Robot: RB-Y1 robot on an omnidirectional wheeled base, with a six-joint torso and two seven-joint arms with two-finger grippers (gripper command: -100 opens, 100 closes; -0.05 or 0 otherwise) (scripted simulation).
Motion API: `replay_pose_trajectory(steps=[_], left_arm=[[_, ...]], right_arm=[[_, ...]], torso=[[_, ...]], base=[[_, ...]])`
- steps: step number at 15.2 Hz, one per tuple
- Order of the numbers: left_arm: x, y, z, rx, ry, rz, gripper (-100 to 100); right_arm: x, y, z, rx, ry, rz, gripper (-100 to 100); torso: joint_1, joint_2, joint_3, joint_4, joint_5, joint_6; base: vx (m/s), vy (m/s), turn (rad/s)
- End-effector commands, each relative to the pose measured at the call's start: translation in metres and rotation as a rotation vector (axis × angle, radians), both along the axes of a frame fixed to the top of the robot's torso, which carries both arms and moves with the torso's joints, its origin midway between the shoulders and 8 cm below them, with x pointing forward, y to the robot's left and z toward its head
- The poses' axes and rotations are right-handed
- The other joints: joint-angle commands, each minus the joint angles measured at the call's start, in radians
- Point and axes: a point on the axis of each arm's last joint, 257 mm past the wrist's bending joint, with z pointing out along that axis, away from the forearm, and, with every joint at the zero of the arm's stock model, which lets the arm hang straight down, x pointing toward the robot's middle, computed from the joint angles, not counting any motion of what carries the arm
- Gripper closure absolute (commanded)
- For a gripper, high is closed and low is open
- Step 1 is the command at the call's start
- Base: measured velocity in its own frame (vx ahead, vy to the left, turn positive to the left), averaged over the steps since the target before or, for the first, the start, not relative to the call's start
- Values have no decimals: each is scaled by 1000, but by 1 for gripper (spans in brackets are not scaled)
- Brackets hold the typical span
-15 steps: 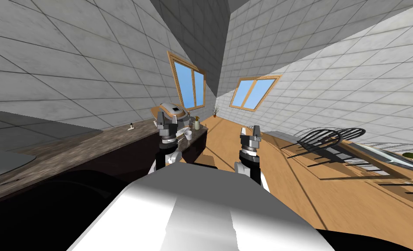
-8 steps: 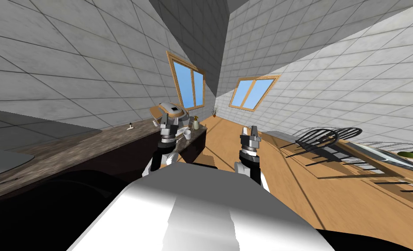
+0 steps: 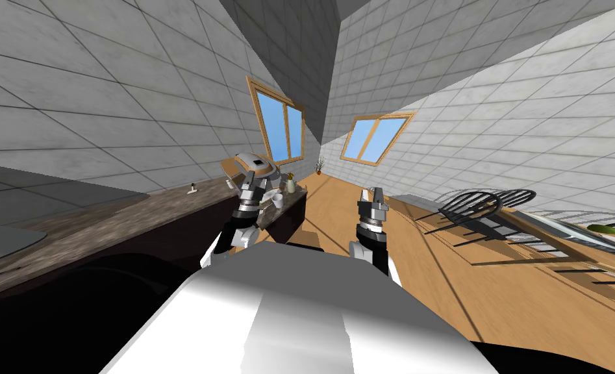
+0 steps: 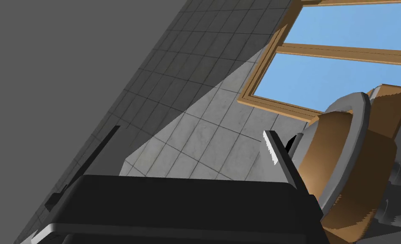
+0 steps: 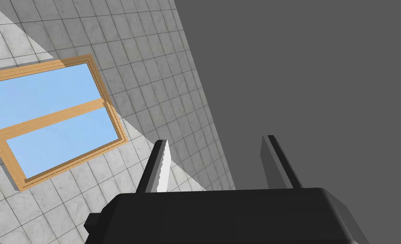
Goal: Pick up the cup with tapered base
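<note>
Surface: dark speckled counter (image 3: 104, 224) is running along the left; wooden floor (image 3: 429, 260) right.
Room: grey tiled walls (image 3: 104, 97), far windows (image 3: 284, 128).
Cup: white cup (image 3: 278, 200) is sitting far along the counter, just right of my left gripper (image 3: 252, 176).
Tools: left gripper and right gripper (image 3: 372, 193) are both hanging spread, empty.

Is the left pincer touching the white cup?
Cannot tell: in the head view the white cup sits right beside the left pincer, with neither gap nor contact plain.

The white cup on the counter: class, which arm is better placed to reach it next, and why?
Left. The left tool, open, hovers over the counter close to the cup; the right tool hangs over the wooden floor, farther away.
</note>
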Motion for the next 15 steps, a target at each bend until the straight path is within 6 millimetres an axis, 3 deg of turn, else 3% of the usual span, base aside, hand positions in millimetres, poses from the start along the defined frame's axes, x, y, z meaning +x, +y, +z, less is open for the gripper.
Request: replay_pose_trajectory(steps=[1, 15], left_arm=[[6, 5, -11, -5, 56, -4, -100], [28, 45, -76, -64, 382, -21, -100]], right_arm=[[0, 0, 0, 0, 0, 0, 0], [0, 0, 0, 0, 0, 0, 0]], torso=[[0, 0, 0, 0, 0, 0], [0, -1, 0, 0, 0, 0]], base=[[6, -17, -9], [12, -17, -10]])
